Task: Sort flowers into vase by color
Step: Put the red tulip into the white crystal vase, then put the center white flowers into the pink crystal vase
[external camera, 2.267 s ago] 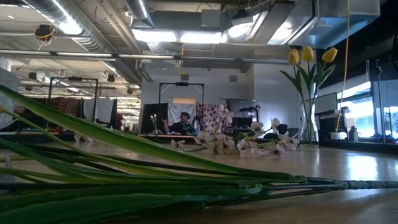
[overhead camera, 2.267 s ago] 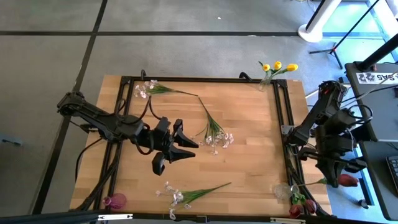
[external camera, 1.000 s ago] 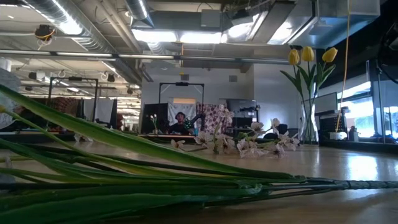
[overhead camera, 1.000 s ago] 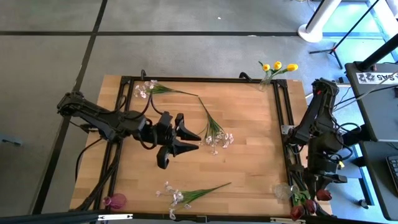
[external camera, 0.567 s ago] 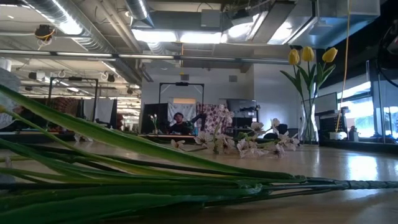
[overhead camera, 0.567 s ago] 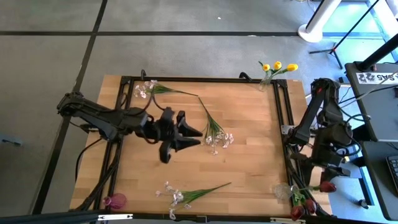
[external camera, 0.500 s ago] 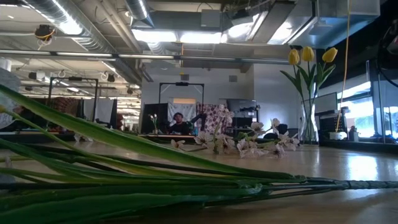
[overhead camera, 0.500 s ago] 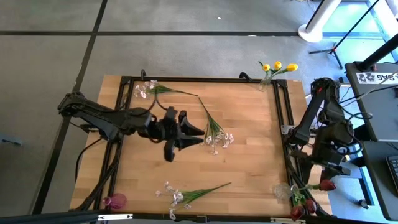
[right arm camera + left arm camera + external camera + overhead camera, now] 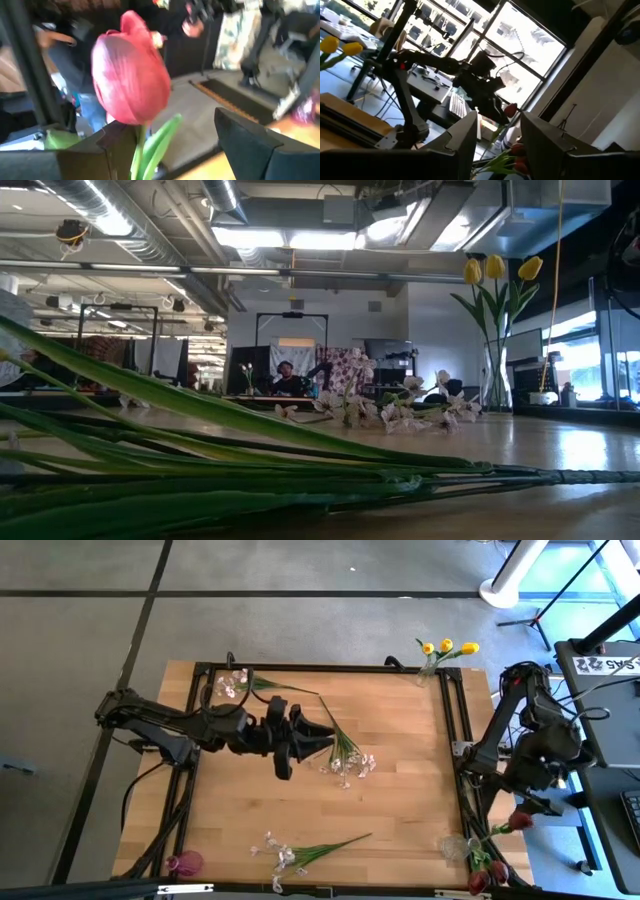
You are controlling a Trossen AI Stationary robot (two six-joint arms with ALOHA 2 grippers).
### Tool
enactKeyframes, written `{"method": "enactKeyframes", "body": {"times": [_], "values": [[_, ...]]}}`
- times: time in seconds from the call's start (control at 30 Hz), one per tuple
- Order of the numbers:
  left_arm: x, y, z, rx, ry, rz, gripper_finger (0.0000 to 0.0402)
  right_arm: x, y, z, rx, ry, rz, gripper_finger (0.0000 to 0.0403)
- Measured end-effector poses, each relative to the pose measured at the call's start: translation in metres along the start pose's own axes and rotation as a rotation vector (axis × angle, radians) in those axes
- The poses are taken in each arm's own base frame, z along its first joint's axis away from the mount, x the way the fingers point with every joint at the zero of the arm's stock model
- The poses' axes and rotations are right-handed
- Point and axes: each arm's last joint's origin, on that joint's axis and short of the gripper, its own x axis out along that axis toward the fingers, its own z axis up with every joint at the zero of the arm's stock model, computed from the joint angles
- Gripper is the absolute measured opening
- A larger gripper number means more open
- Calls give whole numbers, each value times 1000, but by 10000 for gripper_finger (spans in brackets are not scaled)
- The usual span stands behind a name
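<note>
Wooden table [image 9: 400, 790] is seen from above: left gripper [image 9: 325, 738], spread, is beside a blossom spray [image 9: 345, 755]; right gripper [image 9: 535, 802] is off the right edge. Right wrist: a red tulip [image 9: 131, 82] is framed between parted fingers [image 9: 250, 145], unpinched.

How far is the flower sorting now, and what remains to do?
Done: yellow tulips stand in the far right vase. In hand: the right gripper, fingers apart, is at a red tulip in the near right vase. Left: three white-pink sprays lie on the table; the open left gripper is over the middle one.
</note>
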Motion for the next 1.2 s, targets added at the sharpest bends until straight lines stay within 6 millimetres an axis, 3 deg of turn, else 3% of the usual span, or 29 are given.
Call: {"method": "enactKeyframes", "body": {"times": [0.3, 0.47, 0.63, 0.73, 0.97, 1.2], "values": [[-4, -12, -10, -25, 43, -33, 147, 20, 5, -22, 108, 273, 85, 260], [-8, -15, -25, -74, 148, 18, 147, 23, 6, -15, 132, 253, 95, 260], [-10, -19, -41, -109, 189, 93, 147, 27, 6, -27, 182, 388, 73, 260], [-11, -24, -43, -139, 169, 86, 147, 29, 8, -24, 233, 372, 117, 260], [-16, -33, -50, -139, 148, 134, 147, 16, 7, -8, 215, 388, 122, 260], [-20, -39, -52, -142, 98, 167, 147, 15, 6, -33, 197, 606, 83, 260]]}}
